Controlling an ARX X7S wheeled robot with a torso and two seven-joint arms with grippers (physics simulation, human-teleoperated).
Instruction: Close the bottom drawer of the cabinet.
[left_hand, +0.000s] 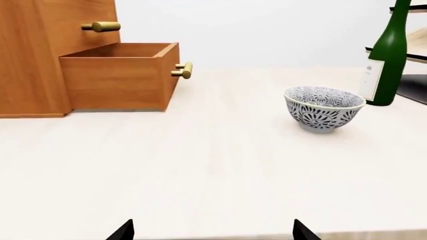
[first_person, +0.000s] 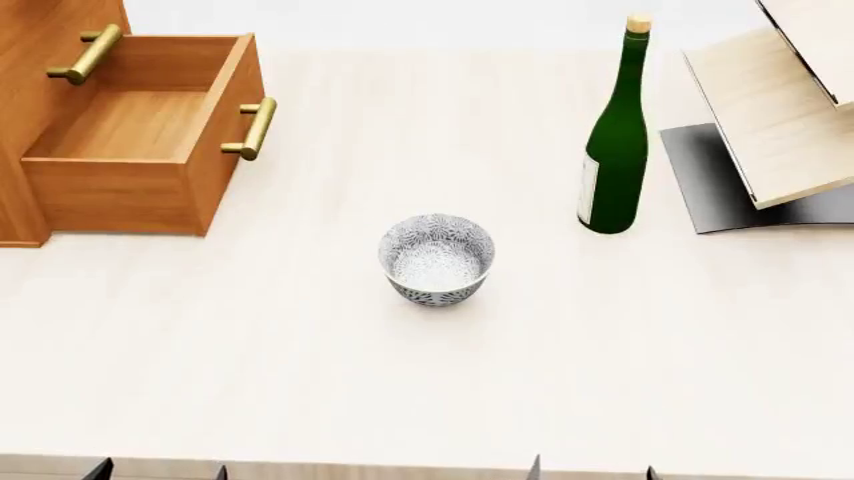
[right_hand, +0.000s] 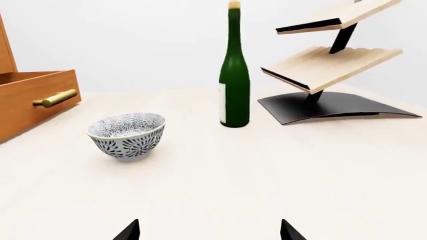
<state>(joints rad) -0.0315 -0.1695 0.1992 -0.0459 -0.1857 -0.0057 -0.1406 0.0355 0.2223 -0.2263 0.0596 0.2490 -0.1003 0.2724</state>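
Observation:
The bottom drawer (first_person: 134, 130) stands pulled far out of the orange-brown cabinet (first_person: 19, 90) at the table's far left, its plain wood inside bare. Its brass bar handle (first_person: 254, 128) faces the table's middle. The left wrist view shows the drawer (left_hand: 117, 75) from the side, and the right wrist view shows its front (right_hand: 33, 100). My left gripper (first_person: 158, 472) and right gripper (first_person: 593, 472) sit at the table's near edge, far from the drawer. Both the left gripper (left_hand: 213, 232) and the right gripper (right_hand: 209, 232) are open and hold nothing.
A patterned bowl (first_person: 437, 258) sits mid-table between me and the drawer's handle side. A green bottle (first_person: 617, 140) stands upright at the back right. Beside it is a pale wooden rack (first_person: 774, 110) on a dark base. The drawer above shows its brass handle (first_person: 87, 55).

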